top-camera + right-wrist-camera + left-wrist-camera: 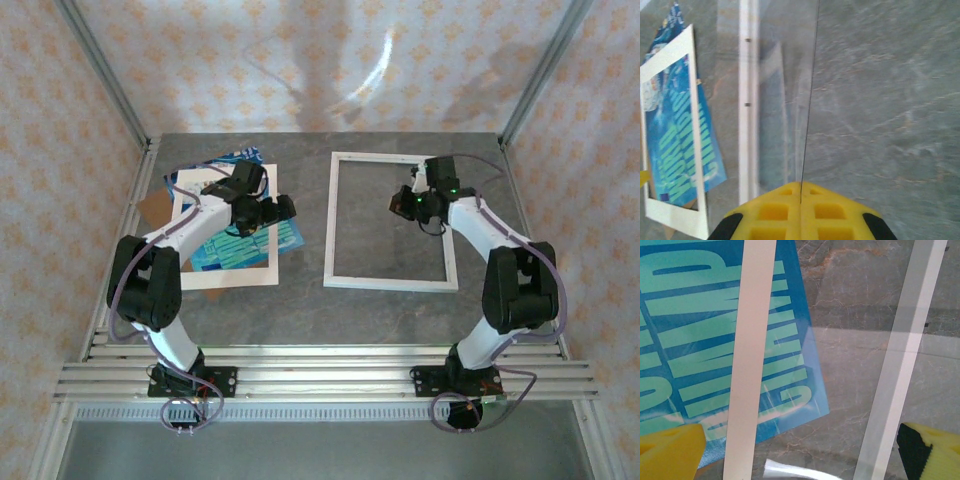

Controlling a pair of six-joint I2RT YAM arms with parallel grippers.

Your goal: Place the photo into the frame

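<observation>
Jaws of right gripper meet fully, a hairline edge rising from their seam, over frame opening. Left gripper gapes wide, empty, above photo. Cream mat overlies glossy teal photo, left of white frame on marbled grey table; photo's long axis skews against mat.

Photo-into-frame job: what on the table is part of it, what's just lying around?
Job:
blue-teal paper photo with large pale lettering
large white rectangular picture frame

Lying about:
flat cream mat with cut-out window, lying over the photo
plain brown backing board, poking out beneath the mat
</observation>
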